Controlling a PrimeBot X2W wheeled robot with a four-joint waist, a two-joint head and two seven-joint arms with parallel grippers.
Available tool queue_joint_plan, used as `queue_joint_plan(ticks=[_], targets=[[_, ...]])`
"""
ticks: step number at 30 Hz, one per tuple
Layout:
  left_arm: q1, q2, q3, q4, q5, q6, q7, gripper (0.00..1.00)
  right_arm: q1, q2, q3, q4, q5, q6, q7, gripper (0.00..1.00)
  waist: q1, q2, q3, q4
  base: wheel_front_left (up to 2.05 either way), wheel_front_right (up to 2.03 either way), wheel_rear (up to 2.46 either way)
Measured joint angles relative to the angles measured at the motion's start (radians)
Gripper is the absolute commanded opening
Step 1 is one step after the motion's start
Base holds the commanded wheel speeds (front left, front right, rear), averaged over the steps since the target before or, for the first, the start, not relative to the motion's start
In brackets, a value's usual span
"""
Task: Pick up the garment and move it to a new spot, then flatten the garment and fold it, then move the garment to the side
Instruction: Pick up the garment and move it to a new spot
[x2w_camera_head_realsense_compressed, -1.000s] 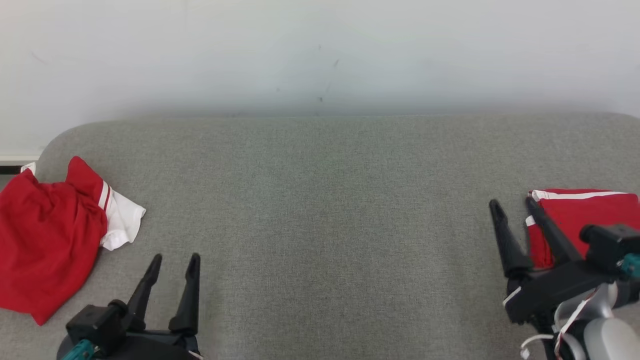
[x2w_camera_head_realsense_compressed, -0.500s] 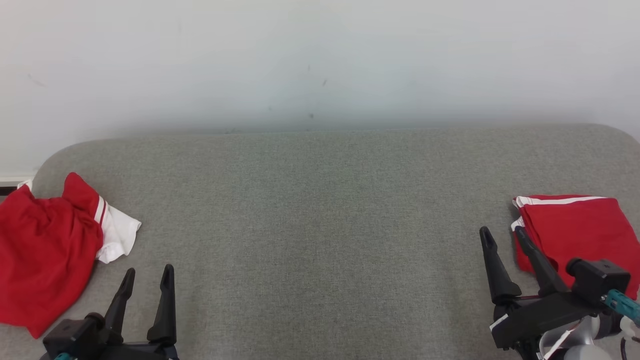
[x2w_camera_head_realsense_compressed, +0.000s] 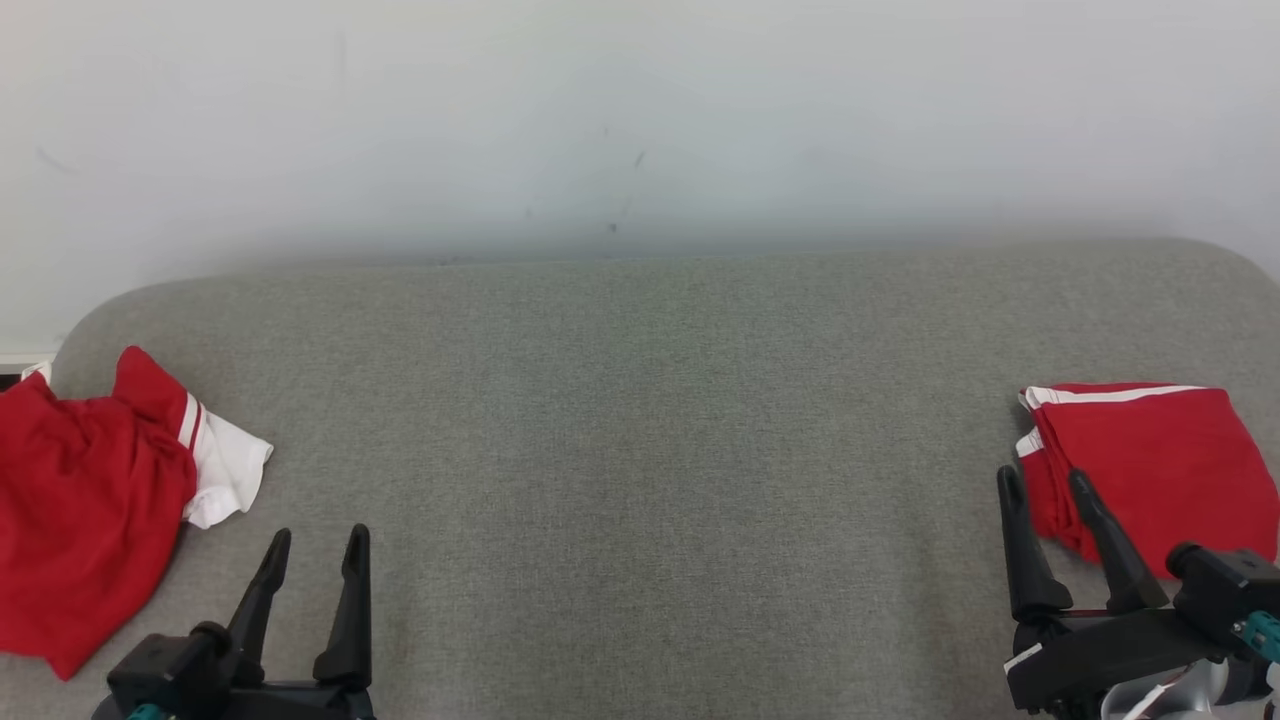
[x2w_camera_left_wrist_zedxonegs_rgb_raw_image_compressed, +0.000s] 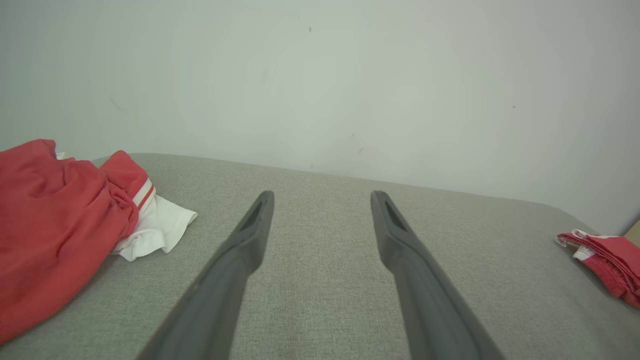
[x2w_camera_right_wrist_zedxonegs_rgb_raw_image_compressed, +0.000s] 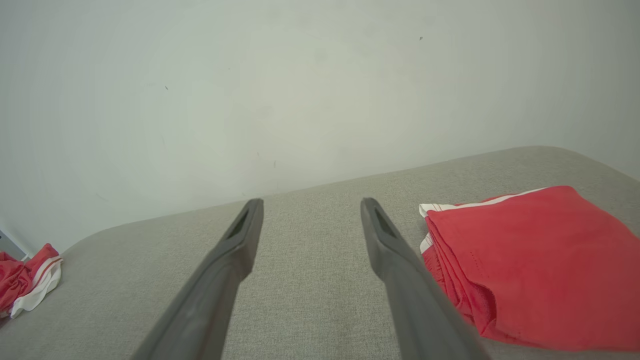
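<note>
A crumpled red garment (x2w_camera_head_realsense_compressed: 75, 510) with a white, red-striped sleeve lies at the left edge of the grey padded table (x2w_camera_head_realsense_compressed: 640, 400); the left wrist view has the same garment (x2w_camera_left_wrist_zedxonegs_rgb_raw_image_compressed: 55, 220) at its left. My left gripper (x2w_camera_head_realsense_compressed: 318, 540) is open over bare cloth, a short way right of it, holding nothing. A folded red garment (x2w_camera_head_realsense_compressed: 1150, 460) with white trim rests at the right edge, and the right wrist view shows this folded garment (x2w_camera_right_wrist_zedxonegs_rgb_raw_image_compressed: 530, 260) just right of my fingers. My right gripper (x2w_camera_head_realsense_compressed: 1045, 478) stands open beside its left edge, nothing between its fingers.
A pale wall (x2w_camera_head_realsense_compressed: 640, 120) rises right behind the table's far rounded edge. The wide grey middle of the table lies between the two garments. In the left wrist view the folded garment (x2w_camera_left_wrist_zedxonegs_rgb_raw_image_compressed: 605, 260) sits far right.
The head camera has shifted, so the whole scene sits lower and further left than a second ago. Both grippers have moved only a little, still open. The right gripper is still beside the folded garment.
</note>
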Motion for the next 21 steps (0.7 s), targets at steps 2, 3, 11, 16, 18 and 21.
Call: queue_joint_plan(ticks=[2,3,11,16,18,21], targets=[[-0.001,-0.001,-0.004,-0.004,0.006,0.000,0.001,1.00,0.000,-0.002,-0.002,-0.001,0.000,0.000,-0.001,1.00,0.0000,0.0000,0.002,0.008,0.00,0.00,0.00],[-0.002,-0.001,-0.006,-0.007,0.006,0.000,0.001,1.00,0.000,-0.002,-0.002,-0.002,0.000,0.000,-0.006,1.00,-0.0001,0.0000,0.003,0.013,0.00,0.00,0.00],[-0.020,0.001,-0.012,-0.016,0.010,0.001,0.015,1.00,-0.001,-0.002,0.013,-0.005,0.000,0.006,-0.010,1.00,0.0000,0.0000,0.019,0.081,0.00,0.00,0.00],[-0.008,-0.002,-0.004,-0.025,0.021,0.010,0.014,1.00,-0.011,-0.003,0.028,0.009,0.000,0.015,-0.009,1.00,0.0000,0.0000,0.029,0.143,0.00,0.00,0.00],[0.006,-0.002,0.002,-0.027,0.022,0.010,0.014,1.00,-0.016,-0.003,0.036,0.019,-0.001,0.016,-0.008,1.00,0.0000,0.0000,0.033,0.171,0.00,0.00,0.00],[0.008,0.000,0.012,-0.028,0.022,0.010,0.015,1.00,-0.035,-0.003,0.048,0.028,-0.002,0.024,-0.008,1.00,0.0000,0.0000,0.037,0.212,0.00,0.00,0.00]])
